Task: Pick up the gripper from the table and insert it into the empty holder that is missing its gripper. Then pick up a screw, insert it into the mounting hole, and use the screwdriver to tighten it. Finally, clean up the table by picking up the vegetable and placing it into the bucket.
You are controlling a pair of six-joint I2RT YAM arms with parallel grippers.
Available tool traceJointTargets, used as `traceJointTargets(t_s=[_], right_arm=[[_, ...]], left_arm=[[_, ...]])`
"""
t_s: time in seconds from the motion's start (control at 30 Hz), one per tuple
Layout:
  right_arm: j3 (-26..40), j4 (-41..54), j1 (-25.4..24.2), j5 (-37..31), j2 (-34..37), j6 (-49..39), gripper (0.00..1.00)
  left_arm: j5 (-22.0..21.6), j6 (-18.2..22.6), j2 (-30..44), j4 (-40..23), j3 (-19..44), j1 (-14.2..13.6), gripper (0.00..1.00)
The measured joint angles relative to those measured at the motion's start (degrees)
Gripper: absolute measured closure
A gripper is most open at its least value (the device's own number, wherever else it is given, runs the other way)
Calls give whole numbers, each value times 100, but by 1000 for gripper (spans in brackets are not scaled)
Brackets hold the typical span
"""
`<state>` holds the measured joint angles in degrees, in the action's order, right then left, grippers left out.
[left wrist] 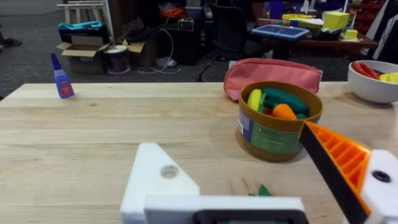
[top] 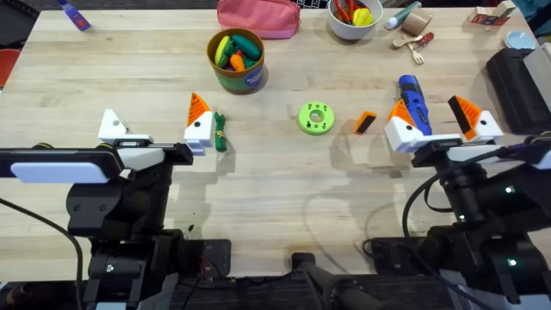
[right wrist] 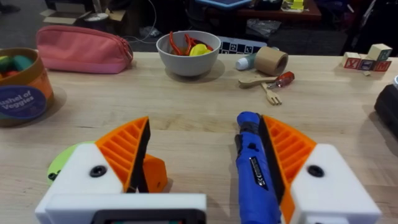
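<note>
The small orange block (top: 366, 122) lies on the table left of my right gripper (top: 437, 120); it also shows beside that gripper's finger (right wrist: 153, 174). My right gripper (right wrist: 204, 121) is open, and the blue screwdriver (top: 413, 102) (right wrist: 255, 168) lies between its orange-tipped fingers. My left gripper (top: 155, 127) (left wrist: 227, 140) is open. Its outer finger is the bare white holder (top: 112, 127) (left wrist: 158, 183); the other carries an orange tip. The small green vegetable (top: 219, 133) (left wrist: 261, 190) lies just beside that tipped finger. The bucket (top: 237, 60) (left wrist: 277, 124) stands beyond, with toy vegetables in it.
A lime-green disc (top: 316, 118) sits mid-table. At the back are a pink pouch (top: 256, 17), a white bowl (top: 353, 19), a tape roll and a wooden fork (top: 413, 39). A glue bottle (top: 73, 15) stands far left, and a black device (top: 516, 77) at the right edge.
</note>
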<state>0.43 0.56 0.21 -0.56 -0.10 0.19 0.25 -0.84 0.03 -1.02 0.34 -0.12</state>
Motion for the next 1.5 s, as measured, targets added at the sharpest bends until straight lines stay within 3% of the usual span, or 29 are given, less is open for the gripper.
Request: traceJointTargets(t_s=[0.5,0.63,0.77,0.93,1.23,1.5], right_arm=[[0,-363,0,0,0,0,9],[164,-376,0,0,0,2,8],[762,-122,0,2,38,2,9],[1979,1062,0,2,493,0,8],[4246,3379,0,4,2613,0,9],[5437,4723,0,5,4274,0,9]], left_arm=[[-4,0,2,245,7,0,15],[-4,0,2,-6,257,0,15],[-7,-2,78,-614,1060,0,15],[-14,0,772,-1882,2423,0,15],[-33,0,3191,-4210,4726,0,16],[-33,-2,5146,-5557,6076,0,15]])
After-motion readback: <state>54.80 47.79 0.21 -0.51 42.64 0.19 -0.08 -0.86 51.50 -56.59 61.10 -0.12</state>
